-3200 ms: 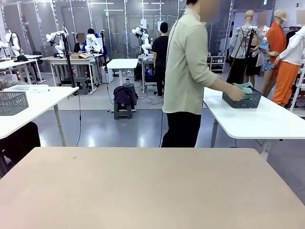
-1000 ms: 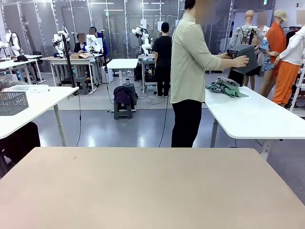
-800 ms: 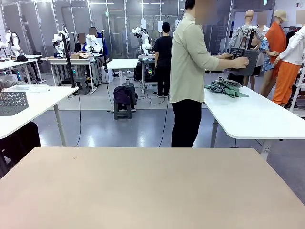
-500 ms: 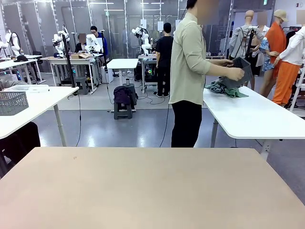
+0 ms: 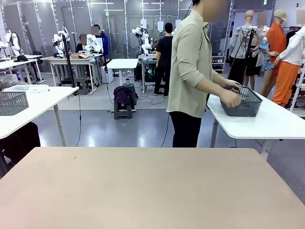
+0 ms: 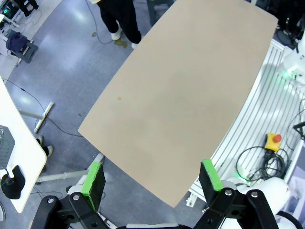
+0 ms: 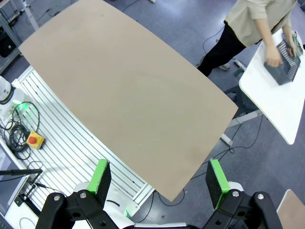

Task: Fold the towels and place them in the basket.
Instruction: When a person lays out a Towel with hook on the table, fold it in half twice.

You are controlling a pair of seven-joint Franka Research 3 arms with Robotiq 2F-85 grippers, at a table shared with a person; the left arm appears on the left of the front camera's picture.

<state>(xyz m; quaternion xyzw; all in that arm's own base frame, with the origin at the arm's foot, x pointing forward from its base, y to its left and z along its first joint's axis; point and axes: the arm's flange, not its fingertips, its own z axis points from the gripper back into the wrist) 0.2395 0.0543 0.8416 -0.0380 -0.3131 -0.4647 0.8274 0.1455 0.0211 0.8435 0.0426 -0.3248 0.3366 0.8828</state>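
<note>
The left jaws are standing wide open with nothing between them, their green pads [image 6: 94, 179] hanging high over the tan table [image 6: 181, 95] and looking down on its robot-side edge. The right jaws are gaping just as wide and gripping nothing. Their pads [image 7: 217, 177] are hovering well above the same table, beside a white railed frame on which a yellow box with a red button [image 7: 33, 140] is sitting.

A person [image 5: 193, 71] in a pale shirt and dark trousers is standing beyond the far side of the tan table and facing a white table [image 5: 276, 125] off to the robot's right. The basket [image 5: 244, 110] is sitting on that white table, near the corner closest to the person and well apart from both sets of jaws. The person is holding it with both hands: one hand [image 5: 232, 99] is curling over the near rim, and the other is resting on the rim just behind it. In the right wrist view the person is leaning over the basket at the picture's upper right.

The green towels are lying outside the basket, beside it on the white table, and are mostly hidden from view. A second grey mesh basket [image 5: 12, 102] is standing on another white table far to the left.
</note>
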